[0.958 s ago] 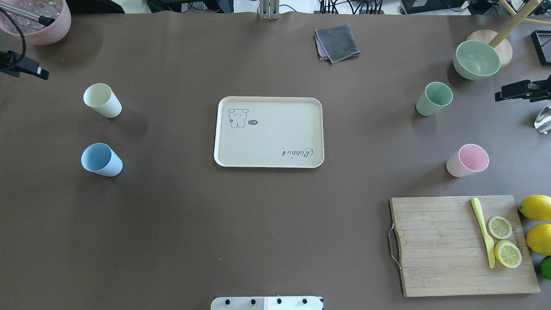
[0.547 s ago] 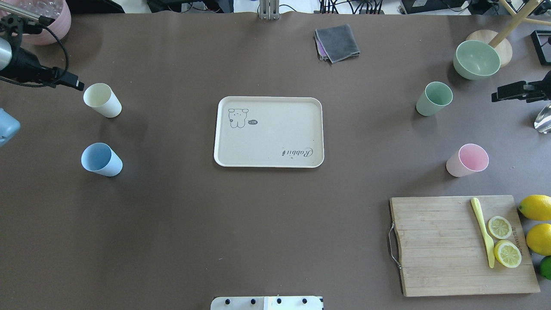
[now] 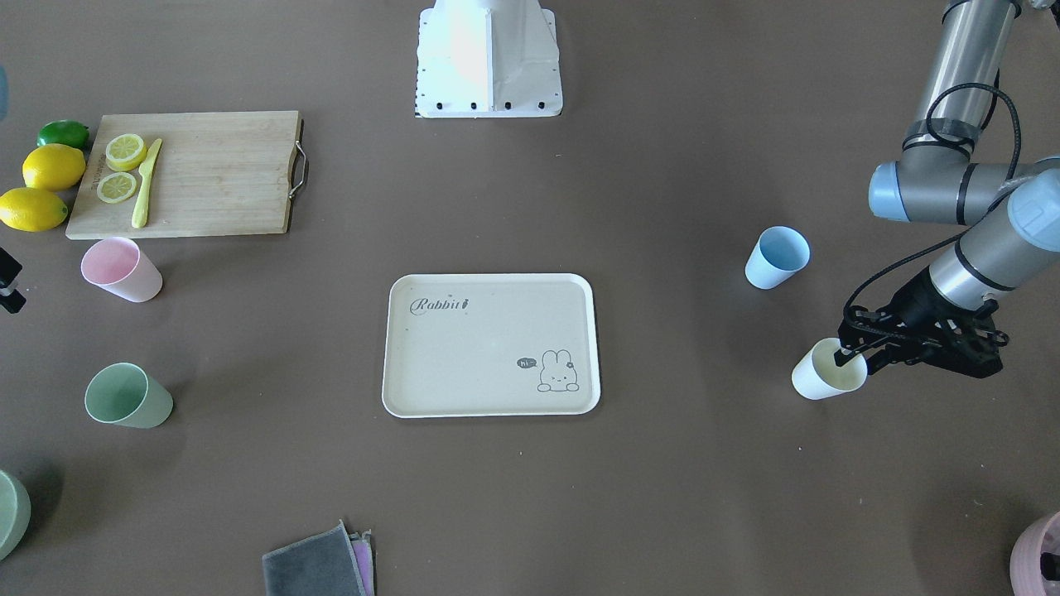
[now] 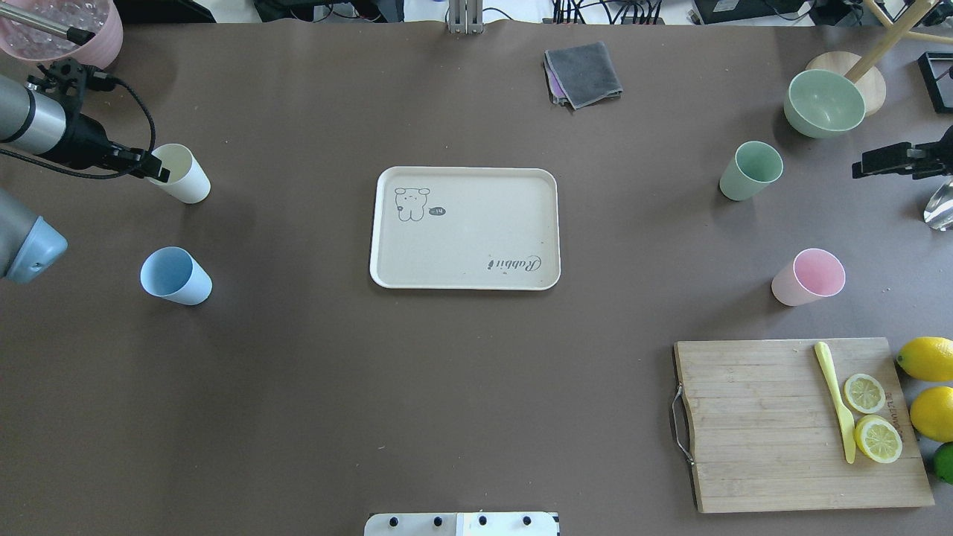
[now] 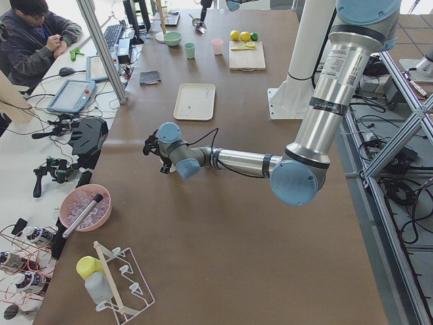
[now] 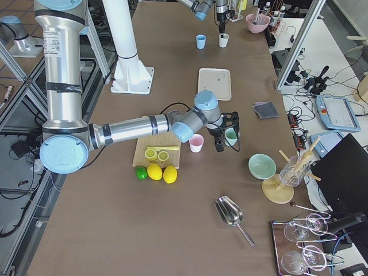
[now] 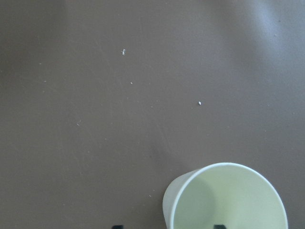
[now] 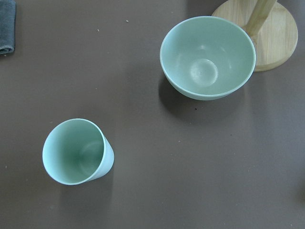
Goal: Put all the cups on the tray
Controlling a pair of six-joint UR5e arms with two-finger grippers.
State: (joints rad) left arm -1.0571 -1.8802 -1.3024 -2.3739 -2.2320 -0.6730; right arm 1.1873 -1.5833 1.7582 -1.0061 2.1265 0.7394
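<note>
Cups all off tray, upright. Left gripper [image 4: 158, 173] half open, closing, one finger inside cream cup [image 4: 186, 179], one outside. Blue cup [image 4: 177, 276] nearby. Tray [image 4: 465, 246] centre. Green cup [image 4: 750, 171], pink cup [image 4: 809, 278] right. Right gripper [image 4: 865, 164] near green; open, empty.

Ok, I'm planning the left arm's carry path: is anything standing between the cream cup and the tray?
Nothing visible. Only bare table lies between the cream cup, at the left gripper, and the tray. The blue cup stands off to the side, clear of that line.
</note>
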